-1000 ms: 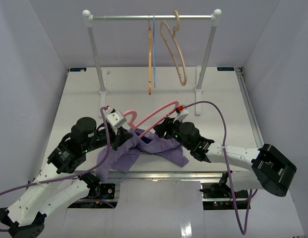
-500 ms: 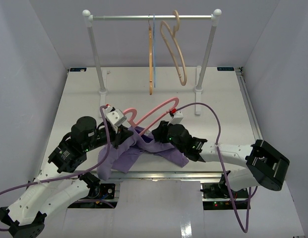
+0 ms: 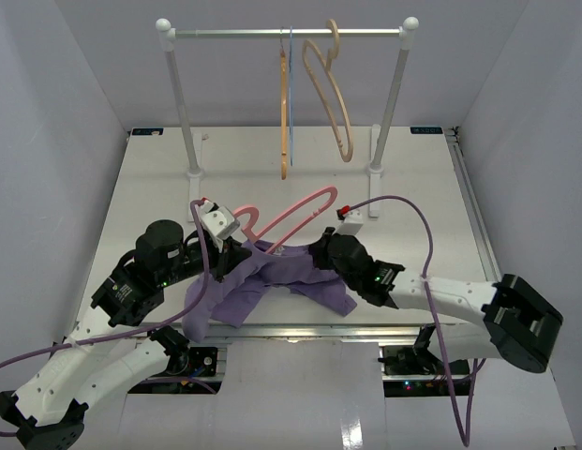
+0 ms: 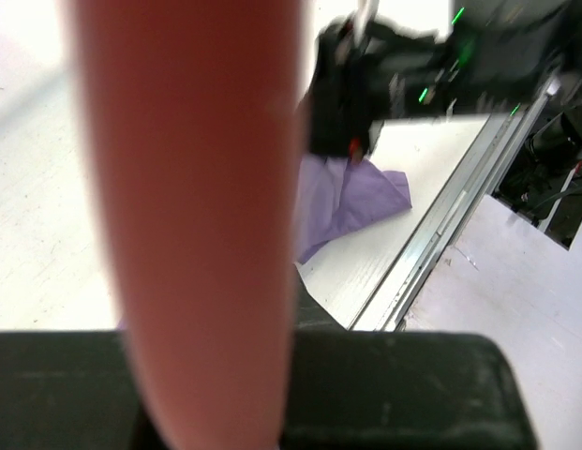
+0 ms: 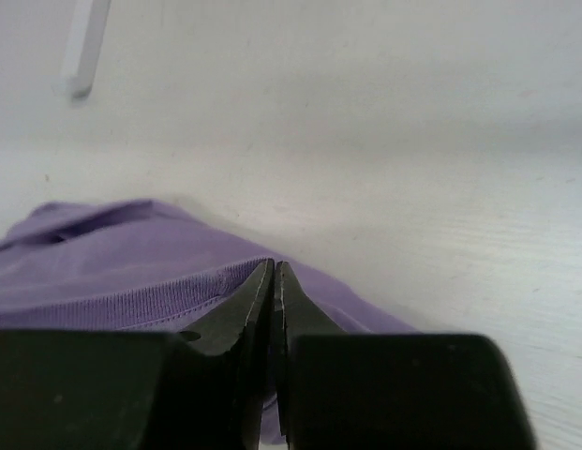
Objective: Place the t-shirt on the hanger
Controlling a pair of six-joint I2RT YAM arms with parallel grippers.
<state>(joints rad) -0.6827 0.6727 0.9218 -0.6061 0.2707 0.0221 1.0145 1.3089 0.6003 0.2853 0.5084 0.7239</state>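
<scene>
The lavender t-shirt (image 3: pixel 272 277) lies crumpled on the table near the front edge, between both arms. The pink hanger (image 3: pixel 291 214) slants up and to the right from my left gripper (image 3: pixel 236 246), which is shut on it near the hook; its lower frame runs into the shirt. The left wrist view is filled by the hanger (image 4: pixel 197 187) close up, with the shirt (image 4: pixel 347 202) behind it. My right gripper (image 3: pixel 314 261) sits at the shirt's right side. In the right wrist view that gripper (image 5: pixel 274 267) has its jaws pressed together on the ribbed edge of the shirt (image 5: pixel 112 272).
A clothes rack stands at the back, its rail (image 3: pixel 287 34) carrying two tan wooden hangers (image 3: pixel 333 94) and a thin blue wire hanger (image 3: pixel 291 84). Its right post (image 3: pixel 389 98) stands just behind the right arm. The table's metal front edge (image 3: pixel 365 330) is close to the shirt.
</scene>
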